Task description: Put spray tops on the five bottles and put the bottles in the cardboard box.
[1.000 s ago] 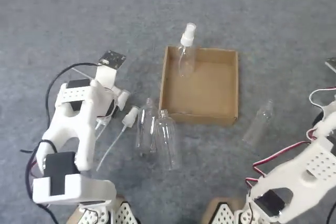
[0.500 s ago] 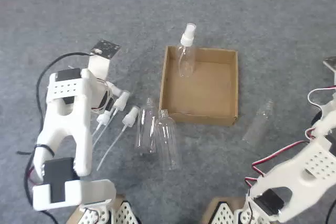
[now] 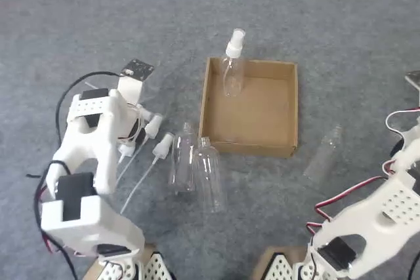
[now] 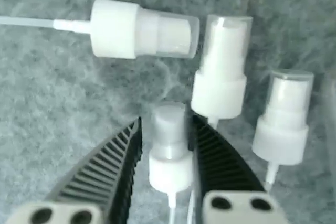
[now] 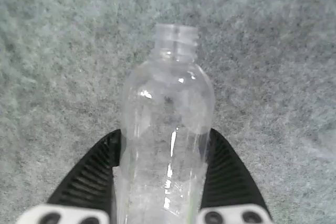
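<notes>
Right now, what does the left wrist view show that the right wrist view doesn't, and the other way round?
Left wrist: the left gripper open astride a white spray top, with a slight gap on one side, and three more spray tops lying close by. Right wrist: the right gripper closed on a clear bottle whose threaded neck has no top. Shared: grey carpet underneath.

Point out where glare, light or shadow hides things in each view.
High view: soft, even light, faint shadows; the empty bottle right of the cardboard box nearly melts into the grey carpet. Right wrist view: glare streaks run down the clear bottle between the jaws. Left wrist view: the white spray top between the jaws casts hardly any shadow.
</notes>
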Motion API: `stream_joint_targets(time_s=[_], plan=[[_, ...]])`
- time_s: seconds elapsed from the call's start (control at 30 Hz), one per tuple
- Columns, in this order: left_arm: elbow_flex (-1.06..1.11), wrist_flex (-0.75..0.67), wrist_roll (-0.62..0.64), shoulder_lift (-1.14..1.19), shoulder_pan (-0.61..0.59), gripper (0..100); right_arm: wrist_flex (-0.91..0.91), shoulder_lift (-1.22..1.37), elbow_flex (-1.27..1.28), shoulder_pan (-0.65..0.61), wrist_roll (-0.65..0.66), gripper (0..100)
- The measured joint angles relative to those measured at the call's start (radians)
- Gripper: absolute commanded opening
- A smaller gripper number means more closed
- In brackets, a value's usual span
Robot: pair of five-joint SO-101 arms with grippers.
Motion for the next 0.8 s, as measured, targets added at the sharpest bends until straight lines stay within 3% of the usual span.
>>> stream_joint_targets(time_s=[0.4,0.8], plan=[[0.002,0.026,0.002,-0.032,0.000,1,0.000,0.000,0.000,0.000,0.000,0.6],[0.180,0.201,0.089,-0.680,0.000,1,-0.012,-0.224,0.129,-0.025,-0.051,0.6]])
